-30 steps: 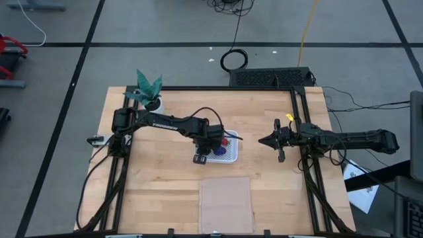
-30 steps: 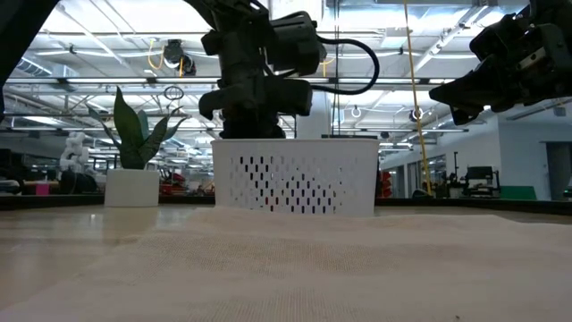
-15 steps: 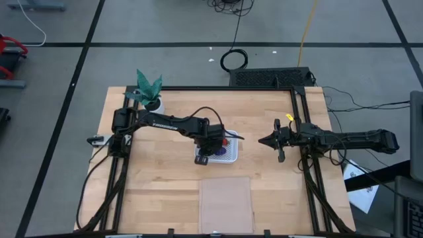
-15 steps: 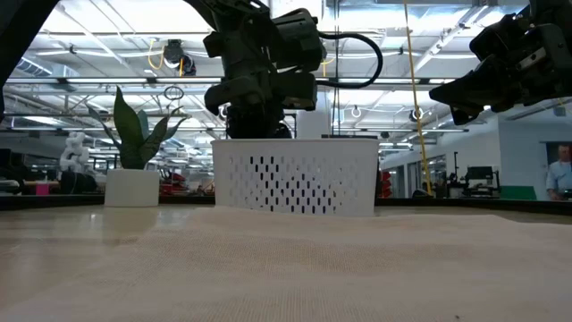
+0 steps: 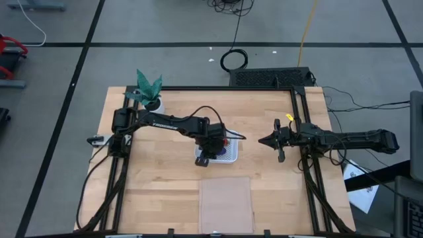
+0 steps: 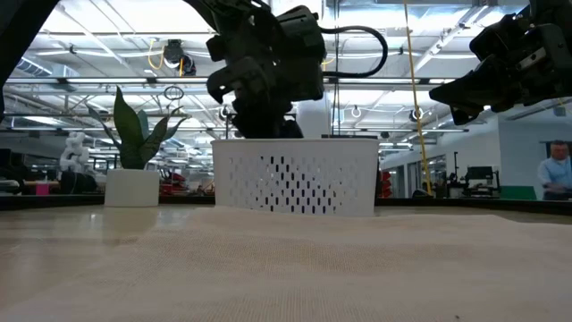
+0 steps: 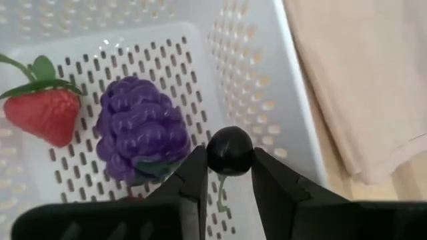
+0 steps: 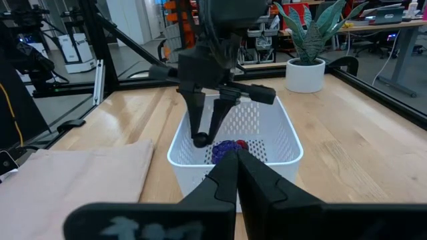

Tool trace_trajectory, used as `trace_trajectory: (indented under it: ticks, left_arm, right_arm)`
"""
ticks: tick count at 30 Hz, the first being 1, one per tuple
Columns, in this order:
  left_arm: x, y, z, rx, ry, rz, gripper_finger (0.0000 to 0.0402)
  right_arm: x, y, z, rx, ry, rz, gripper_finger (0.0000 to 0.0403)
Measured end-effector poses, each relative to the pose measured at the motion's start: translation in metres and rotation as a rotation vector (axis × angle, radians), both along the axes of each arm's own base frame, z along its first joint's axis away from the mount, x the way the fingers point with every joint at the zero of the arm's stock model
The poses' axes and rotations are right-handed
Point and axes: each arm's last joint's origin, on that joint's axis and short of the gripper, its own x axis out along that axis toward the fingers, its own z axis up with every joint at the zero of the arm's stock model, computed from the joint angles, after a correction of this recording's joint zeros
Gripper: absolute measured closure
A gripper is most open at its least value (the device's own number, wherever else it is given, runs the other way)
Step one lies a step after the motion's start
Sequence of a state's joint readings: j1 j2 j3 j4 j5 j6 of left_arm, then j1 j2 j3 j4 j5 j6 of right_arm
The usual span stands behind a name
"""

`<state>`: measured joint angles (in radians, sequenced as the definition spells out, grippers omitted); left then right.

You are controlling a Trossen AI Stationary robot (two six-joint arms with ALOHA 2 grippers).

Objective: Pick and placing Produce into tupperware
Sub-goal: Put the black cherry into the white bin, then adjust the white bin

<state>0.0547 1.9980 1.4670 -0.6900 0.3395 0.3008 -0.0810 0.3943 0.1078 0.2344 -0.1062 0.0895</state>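
The white perforated tupperware (image 5: 230,156) stands at the table's middle, also seen in the low view (image 6: 295,183). Inside it lie a purple lumpy cluster (image 7: 140,137) and a red strawberry (image 7: 43,113), both resting on the dotted base. My left gripper (image 7: 229,168) reaches down into the container (image 7: 253,60) and is shut on a small dark berry (image 7: 229,151). The right wrist view shows the same left gripper (image 8: 202,135) from the side. My right gripper (image 5: 262,140) hovers shut to the container's right, above the table (image 6: 444,93). My left gripper pinches the dark berry (image 7: 229,151) between its two fingertips (image 7: 195,175), one on each side. The fingers come from above, slanting down into the container. The berry (image 8: 200,140) sits at their free ends, held inside the container's walls beside the purple cluster.
A flat pale beige sheet (image 5: 226,203) lies on the table between the container and the near edge, and it shows beside the container in the left wrist view (image 7: 360,87). A green potted plant (image 5: 149,92) stands at the far left corner. A person shows in the room behind (image 6: 554,170).
My left gripper has shifted a little toward the table's right, farther over the container, and has tipped as it moved. It has stayed shut on the berry. The right arm has kept still.
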Motion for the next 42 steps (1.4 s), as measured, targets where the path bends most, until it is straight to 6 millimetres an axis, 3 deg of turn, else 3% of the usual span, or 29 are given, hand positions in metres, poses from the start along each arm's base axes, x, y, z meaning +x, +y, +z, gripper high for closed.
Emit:
trace_trajectory:
  ticks: [11,24,35,42]
  left_arm:
    - [0.003,0.000,-0.022,-0.010,0.068,-0.002,0.0318]
    - [0.003,0.000,-0.023,-0.006,0.072,0.002,0.0313]
    - [0.002,-0.001,-0.021,-0.006,0.078,0.013,0.0177]
    - [0.004,-0.002,-0.004,0.067,0.103,0.029,0.0142]
  right_arm:
    - [0.000,0.000,-0.001,0.001,0.006,0.001,0.0403]
    - [0.001,0.000,-0.002,-0.003,0.019,0.001,0.0403]
    - [0.001,0.000,-0.002,-0.003,0.019,0.001,0.0403]
    - [0.001,0.000,-0.002,-0.003,0.019,0.001,0.0403]
